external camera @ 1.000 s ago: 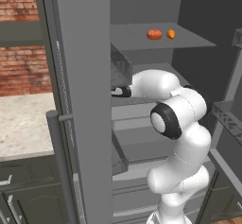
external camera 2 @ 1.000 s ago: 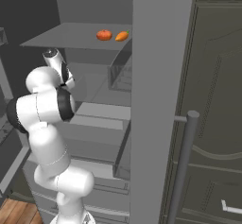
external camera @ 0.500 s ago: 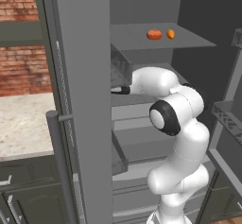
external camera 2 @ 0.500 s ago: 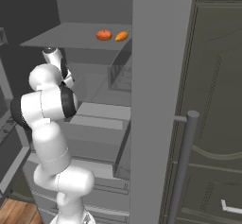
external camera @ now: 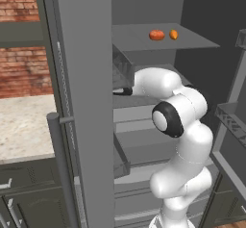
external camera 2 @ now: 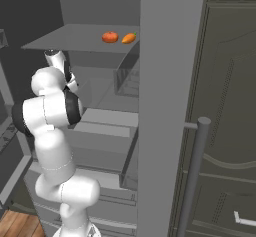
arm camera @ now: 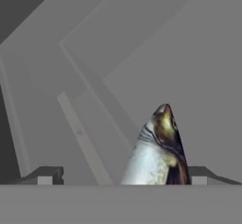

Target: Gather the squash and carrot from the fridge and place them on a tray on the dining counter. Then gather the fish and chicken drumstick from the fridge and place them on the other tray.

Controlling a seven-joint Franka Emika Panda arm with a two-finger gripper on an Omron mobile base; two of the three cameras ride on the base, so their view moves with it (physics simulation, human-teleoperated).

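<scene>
My tool (arm camera: 118,178) stood wide apart inside the fridge, and the fish (arm camera: 156,152) lay between its tips, not gripped; squash (external camera: 156,34) and carrot (external camera: 173,34) sat side by side on the upper shelf (external camera: 144,39)

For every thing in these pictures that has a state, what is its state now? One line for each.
Fridge door: swung open.
Gripper: jaws open wide, holding nothing.
Fish: lying between the open jaws, not gripped.
Squash: resting on the upper fridge shelf, beside the carrot.
Carrot: resting on the same shelf, untouched.
</scene>
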